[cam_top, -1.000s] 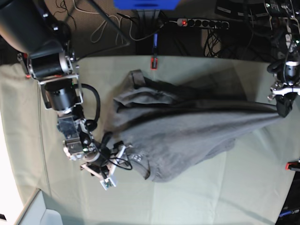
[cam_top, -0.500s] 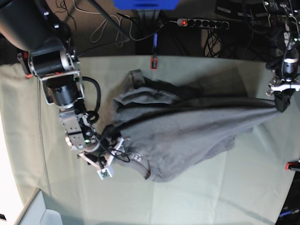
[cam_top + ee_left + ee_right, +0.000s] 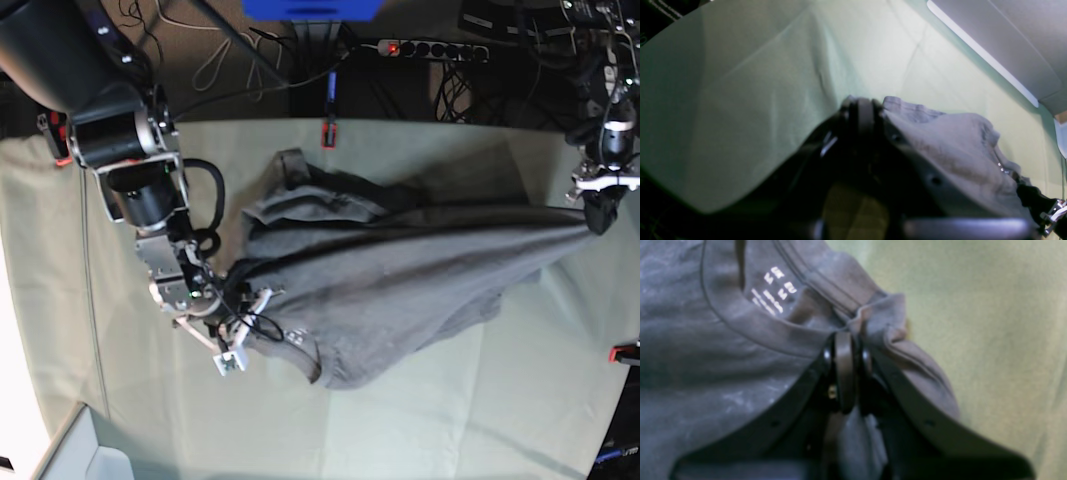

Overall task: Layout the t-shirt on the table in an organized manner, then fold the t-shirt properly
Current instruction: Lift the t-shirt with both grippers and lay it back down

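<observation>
The grey t-shirt [image 3: 380, 280] lies crumpled and stretched across the table [image 3: 420, 420]. In the base view my right gripper [image 3: 258, 305] is at the shirt's left end. The right wrist view shows this gripper [image 3: 845, 340] shut on the ribbed collar [image 3: 750, 330], just beside the white neck label [image 3: 773, 290]. On the base view's right, my left gripper [image 3: 598, 218] is shut on the shirt's far end and holds it pulled taut. In the left wrist view the left gripper [image 3: 863, 105] pinches grey t-shirt fabric [image 3: 957, 140] above the green cloth [image 3: 756, 83].
Red clamps sit at the table's back edge [image 3: 327, 133] and right edge [image 3: 625, 352]. A power strip [image 3: 430, 48] and cables lie behind the table. One sleeve bunches at the back of the shirt [image 3: 300, 190].
My right gripper moved down onto the collar and closed on it. The left gripper drifted slightly toward the back, still holding the shirt's end.
</observation>
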